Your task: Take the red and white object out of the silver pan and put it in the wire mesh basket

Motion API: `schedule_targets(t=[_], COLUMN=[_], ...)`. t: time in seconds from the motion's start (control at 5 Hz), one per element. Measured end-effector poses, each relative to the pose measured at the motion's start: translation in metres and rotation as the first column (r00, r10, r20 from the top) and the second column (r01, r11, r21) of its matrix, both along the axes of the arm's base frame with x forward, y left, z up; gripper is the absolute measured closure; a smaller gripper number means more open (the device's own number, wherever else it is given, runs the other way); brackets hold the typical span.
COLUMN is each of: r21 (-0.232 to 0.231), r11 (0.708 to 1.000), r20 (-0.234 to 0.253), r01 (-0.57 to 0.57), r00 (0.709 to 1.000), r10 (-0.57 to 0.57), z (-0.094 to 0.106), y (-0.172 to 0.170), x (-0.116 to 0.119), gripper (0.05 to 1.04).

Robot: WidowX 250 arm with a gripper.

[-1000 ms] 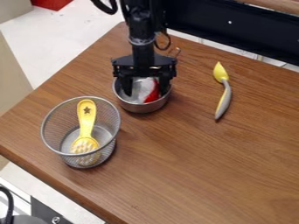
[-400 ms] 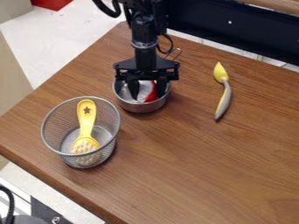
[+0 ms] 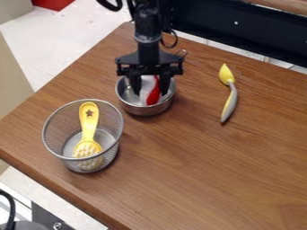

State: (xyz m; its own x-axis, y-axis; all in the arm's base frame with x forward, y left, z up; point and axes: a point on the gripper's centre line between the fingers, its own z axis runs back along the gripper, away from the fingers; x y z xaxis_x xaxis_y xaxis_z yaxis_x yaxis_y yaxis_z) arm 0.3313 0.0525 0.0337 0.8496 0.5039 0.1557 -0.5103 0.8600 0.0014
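Gripper (image 3: 150,91): I point down over the pot (image 3: 148,110), my lower end inside its rim, at the red-and-white thing (image 3: 152,92). I am partly closed on it.
Arm (image 3: 147,38): mine, black, coming in from the top edge of the view and hanging nearly upright above the pot.
Red-and-white thing: in the pot, directly below me, white on its left part and red on its right as the camera sees it. I partly cover its upper end.
Pot: round, silver metal, upright on the brown wooden table (image 3: 210,179), in the upper left part of the view. A thin wire handle (image 3: 182,52) shows behind me, to the right.
Basket (image 3: 50,134): round wire mesh, upright on the table, near the pot but apart from it, to its lower left in the view.
Yellow tool (image 3: 89,128): in the basket, tilted, its star-marked handle up toward the far rim and its gridded head low, toward the camera.
Utensil (image 3: 231,99): yellow and grey, lying on the table well to the right of the pot, its yellow tip away from the camera.
Black panel (image 3: 252,31): beyond the table's far edge, at the upper right.
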Motion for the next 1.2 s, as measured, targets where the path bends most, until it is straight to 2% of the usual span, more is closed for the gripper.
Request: schedule_targets(t=[0.2, 0.4, 0.6, 0.8, 1.0, 1.2], r21=[-0.014, -0.056, -0.104, -0.153, -0.126, -0.124], r11=[1.0, 0.996, 0.969, 0.927, 0.903, 0.881], r20=[0.027, 0.031, 0.023, 0.034, 0.055, 0.035], r01=[0.009, 0.075, 0.224, 0.342, 0.41, 0.456], r00=[1.0, 0.997, 0.975, 0.94, 0.912, 0.89], r10=[-0.008, -0.073, -0.222, -0.341, -0.407, -0.455], z=[0.033, 0.063, 0.083, 0.086, 0.081, 0.071], y=[-0.006, -0.008, -0.001, 0.014, 0.032, 0.045], x=[0.006, -0.002, -0.029, -0.058, -0.081, -0.097], gripper=[0.485, 0.485, 0.485, 0.485, 0.485, 0.485])
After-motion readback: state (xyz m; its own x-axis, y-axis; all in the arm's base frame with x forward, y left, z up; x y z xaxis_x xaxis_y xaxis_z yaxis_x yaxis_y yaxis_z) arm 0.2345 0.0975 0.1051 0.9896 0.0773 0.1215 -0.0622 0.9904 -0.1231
